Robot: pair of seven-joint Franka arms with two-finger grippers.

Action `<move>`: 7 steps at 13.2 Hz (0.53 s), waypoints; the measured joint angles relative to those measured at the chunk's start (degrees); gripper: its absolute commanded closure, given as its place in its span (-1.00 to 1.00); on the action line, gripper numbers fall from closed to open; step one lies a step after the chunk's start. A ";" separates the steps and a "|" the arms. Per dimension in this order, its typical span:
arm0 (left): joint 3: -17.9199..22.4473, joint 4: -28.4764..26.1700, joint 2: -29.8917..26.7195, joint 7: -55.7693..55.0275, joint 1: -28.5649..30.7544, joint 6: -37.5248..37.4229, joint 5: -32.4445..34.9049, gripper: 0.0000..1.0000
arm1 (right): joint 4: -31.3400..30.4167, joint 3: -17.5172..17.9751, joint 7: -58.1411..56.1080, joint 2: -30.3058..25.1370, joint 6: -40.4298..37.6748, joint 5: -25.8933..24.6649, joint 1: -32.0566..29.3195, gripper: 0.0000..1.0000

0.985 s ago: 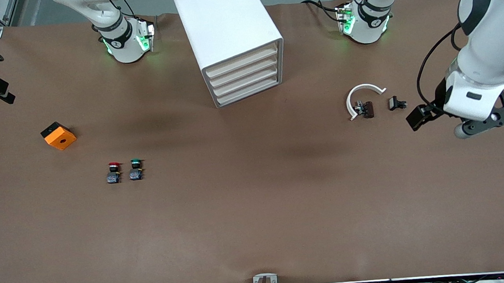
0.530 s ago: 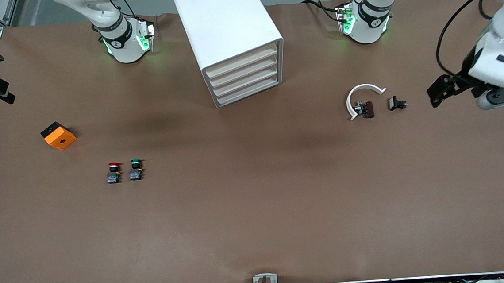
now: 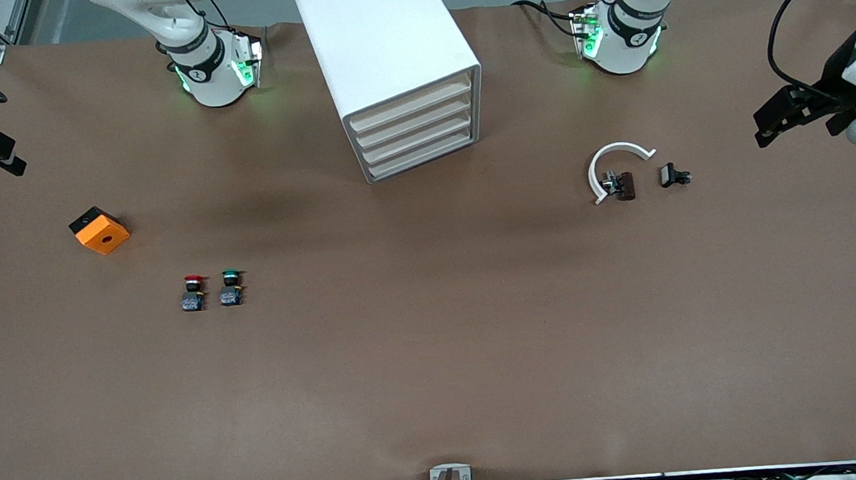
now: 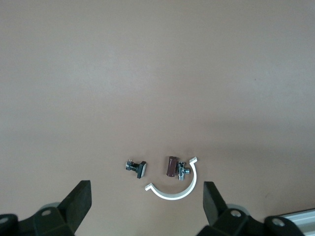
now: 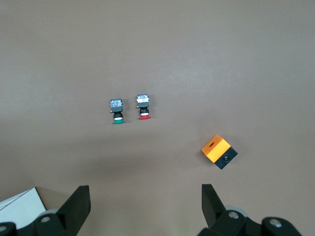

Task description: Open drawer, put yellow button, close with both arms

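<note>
- While all four drawers sit flush, front view: cabinet (image 3: 383,32) at the middle of the desk edge where the bases stand; top drawer (image 3: 411,105) shut. Yellow button is not seen anywhere, so it may be inside or not; cannot tell.
- Left claw (image 3: 777,118) hangs over the left arm's end of the desk, near the white clip (image 3: 621,147).
- Red button (image 3: 192,292) and green button (image 3: 231,288) stand side by side toward the right arm's end, with the orange block (image 3: 99,230) nearer that end.
- Left wrist view: claw spread wide, holding nothing; clip and two small parts on the desk below.
- Right wrist view: right claw (image 5: 143,194) spread wide, empty, high over the two buttons and the block.
- Risks, my judgement:
  - Taking a wrong-coloured button, since only those are on show.
  - The drawer front shows no handle, so fingers could slip.
  - A one-sided pull or push could shift the cabinet.
</note>
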 measured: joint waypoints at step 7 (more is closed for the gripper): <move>0.02 -5.23 -5.85 0.00 -0.48 -0.86 -1.69 -1.00 | 0.00 -0.05 -2.39 0.00 0.34 0.00 0.00 -1.00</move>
